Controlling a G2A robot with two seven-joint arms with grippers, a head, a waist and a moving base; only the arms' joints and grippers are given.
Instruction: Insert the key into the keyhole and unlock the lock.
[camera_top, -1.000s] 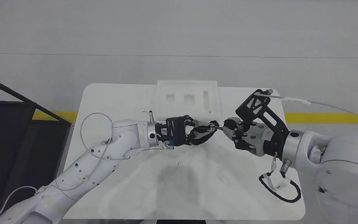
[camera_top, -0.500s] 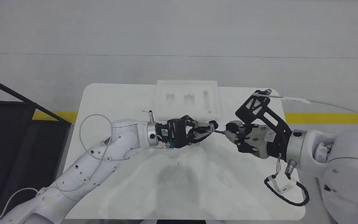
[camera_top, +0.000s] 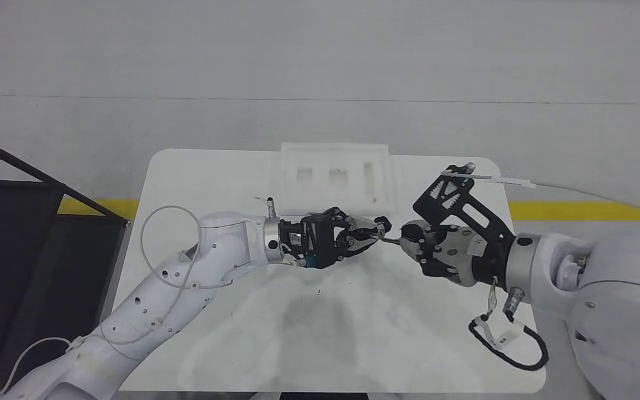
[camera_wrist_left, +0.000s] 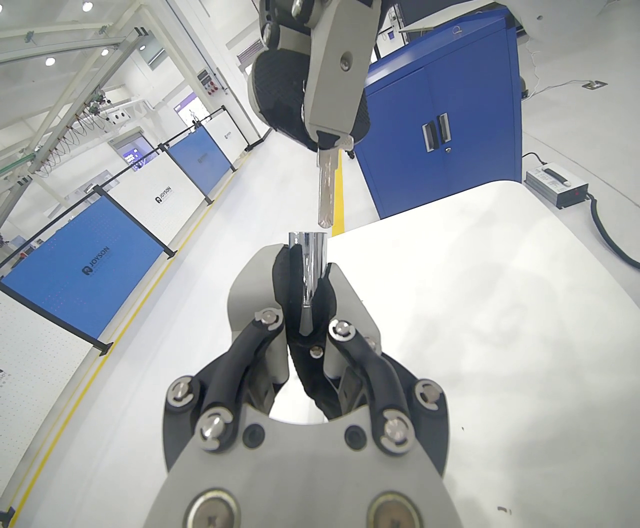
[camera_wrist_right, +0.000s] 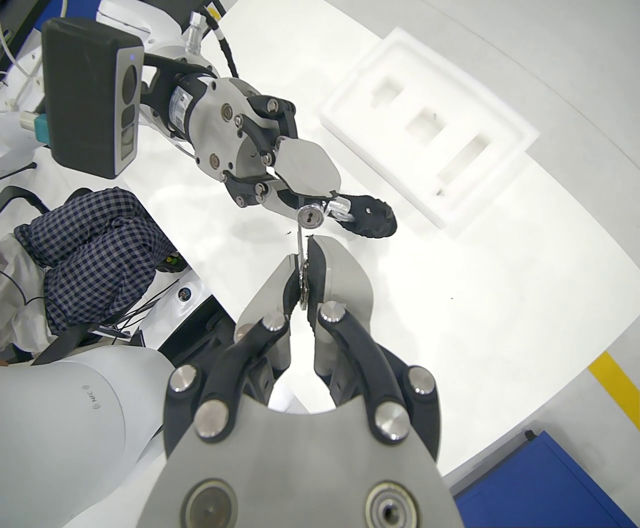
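While our left fingers (camera_wrist_left: 250, 285) squeeze the lock (camera_wrist_left: 309, 260) and our right fingers (camera_wrist_right: 340, 280) pinch the key (camera_wrist_left: 325, 192), the key tip sits just short of the keyhole (camera_wrist_right: 310, 216). We think the next move is lining it up, then pushing straight in.

We see a bright, evenly lit hall, with round ceiling lamps (camera_wrist_left: 50, 61) glowing in the left wrist view. The white table (camera_top: 200, 175) glares softly, and the chrome lock (camera_wrist_left: 310, 265) carries hard glints. Both wrist views bend straight lines near their edges.
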